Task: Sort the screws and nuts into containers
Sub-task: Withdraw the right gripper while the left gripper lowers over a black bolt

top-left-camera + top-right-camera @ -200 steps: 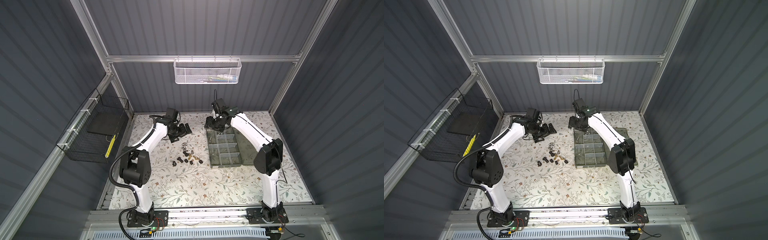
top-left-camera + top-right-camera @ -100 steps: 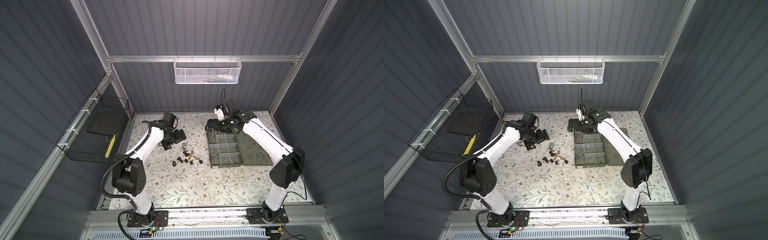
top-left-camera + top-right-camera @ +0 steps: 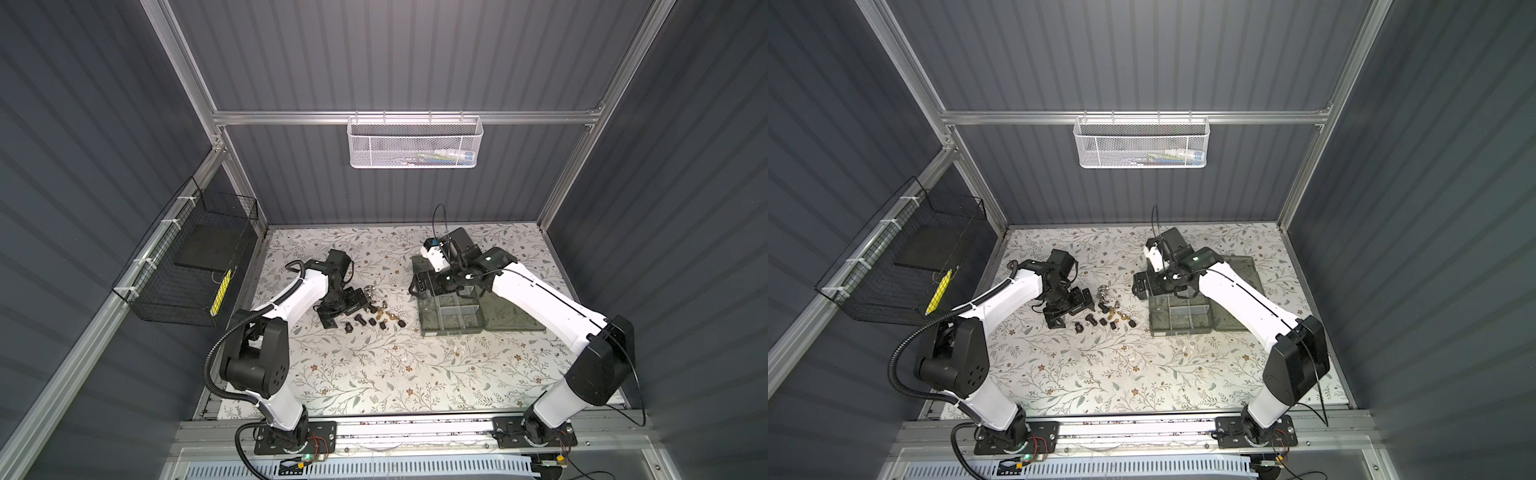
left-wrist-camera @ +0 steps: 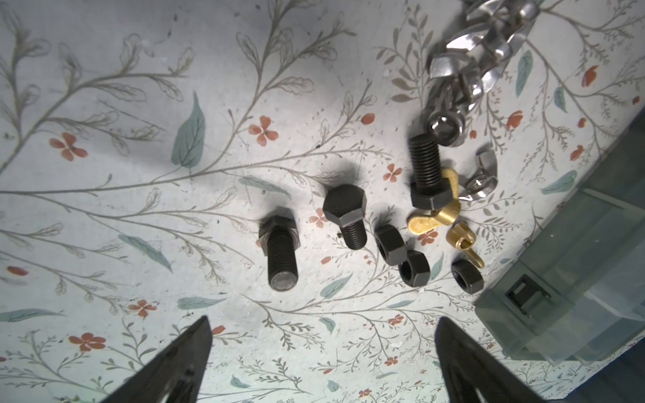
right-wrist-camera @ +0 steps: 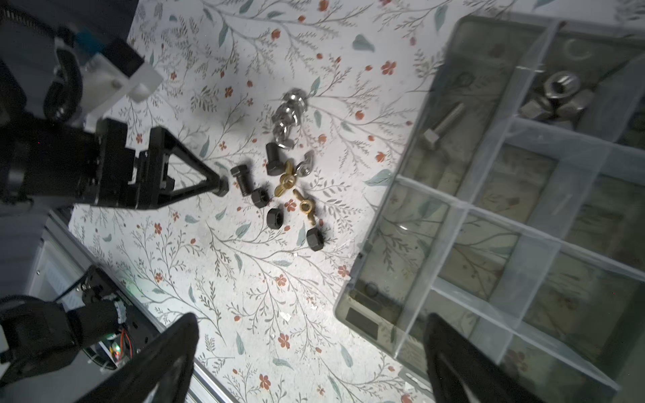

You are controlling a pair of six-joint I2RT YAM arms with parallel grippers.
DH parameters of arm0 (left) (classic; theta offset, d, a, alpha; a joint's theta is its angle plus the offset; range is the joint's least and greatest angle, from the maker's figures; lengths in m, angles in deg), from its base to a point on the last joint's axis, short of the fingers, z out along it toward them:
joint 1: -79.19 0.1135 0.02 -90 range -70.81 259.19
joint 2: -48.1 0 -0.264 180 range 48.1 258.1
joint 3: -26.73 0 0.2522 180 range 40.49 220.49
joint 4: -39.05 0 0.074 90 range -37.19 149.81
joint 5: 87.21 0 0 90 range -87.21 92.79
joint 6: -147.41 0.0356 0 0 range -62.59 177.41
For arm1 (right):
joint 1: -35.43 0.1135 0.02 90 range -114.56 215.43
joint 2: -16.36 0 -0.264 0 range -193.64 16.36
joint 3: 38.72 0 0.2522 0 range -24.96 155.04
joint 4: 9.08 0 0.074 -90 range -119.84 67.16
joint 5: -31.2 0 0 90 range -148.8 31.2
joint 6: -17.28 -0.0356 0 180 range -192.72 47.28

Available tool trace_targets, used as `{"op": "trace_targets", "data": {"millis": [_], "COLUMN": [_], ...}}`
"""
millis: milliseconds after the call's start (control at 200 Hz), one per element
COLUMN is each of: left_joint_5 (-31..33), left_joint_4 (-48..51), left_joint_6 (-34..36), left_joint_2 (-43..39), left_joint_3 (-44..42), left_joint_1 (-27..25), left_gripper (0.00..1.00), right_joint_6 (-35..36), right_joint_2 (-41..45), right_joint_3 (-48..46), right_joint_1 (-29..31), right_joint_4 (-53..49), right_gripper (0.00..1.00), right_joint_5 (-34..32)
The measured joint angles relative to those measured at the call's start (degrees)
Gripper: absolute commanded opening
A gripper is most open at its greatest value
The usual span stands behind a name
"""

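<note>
The screws and nuts [image 3: 374, 318] lie in a loose cluster on the floral mat, left of the smoky organiser box [image 3: 453, 328]. In the left wrist view I see black bolts [image 4: 279, 251], black nuts [image 4: 389, 240], brass wing nuts [image 4: 432, 216] and silver wing nuts [image 4: 481, 52]. My left gripper [image 4: 323, 324] is open and empty, low beside the cluster's left end [image 3: 343, 311]. My right gripper [image 5: 312, 324] hangs open and empty over the box's far left corner [image 3: 424, 286]. One of the containers holds a silver bolt [image 5: 443, 125], another holds silver nuts [image 5: 555, 97].
The box's lid [image 3: 515, 320] lies flat to the right of the compartments. A black wire basket [image 3: 187, 274] hangs on the left wall and a white mesh basket [image 3: 415, 143] on the back wall. Floral mat [image 3: 374, 374] spreads in front.
My left gripper came forward from the back of the mat to the cluster's left side. The right arm's elbow swung out to the right, and its jaws spread wider.
</note>
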Motion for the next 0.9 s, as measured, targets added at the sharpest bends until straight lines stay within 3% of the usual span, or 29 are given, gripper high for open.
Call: {"op": "trace_targets", "data": {"millis": [115, 275, 590, 901], "left_joint_5": [0.1, 0.1, -0.9, 0.2], "left_joint_4": [0.1, -0.7, -4.3, -5.8], "left_joint_6": [0.0, -0.1, -1.5, -0.4], "left_joint_2": [-2.0, -3.9, -4.0, 2.9], "left_joint_3": [-1.4, -5.0, -9.6, -4.4], "left_joint_1": [0.0, 0.0, 0.0, 0.2], "left_gripper": [0.98, 0.95, 0.79, 0.56], "right_joint_6": [0.8, 0.9, 0.8, 0.5], "right_joint_2": [-0.3, -1.0, -1.1, -0.9], "right_joint_3": [-2.4, -2.4, -4.1, -4.5], "right_joint_1": [4.1, 4.0, 3.7, 3.7], "right_joint_4": [0.6, 1.5, 3.4, 3.8], "right_gripper": [0.99, 0.99, 0.99, 0.99], "right_joint_5": [0.5, 1.2, 3.5, 4.3]}}
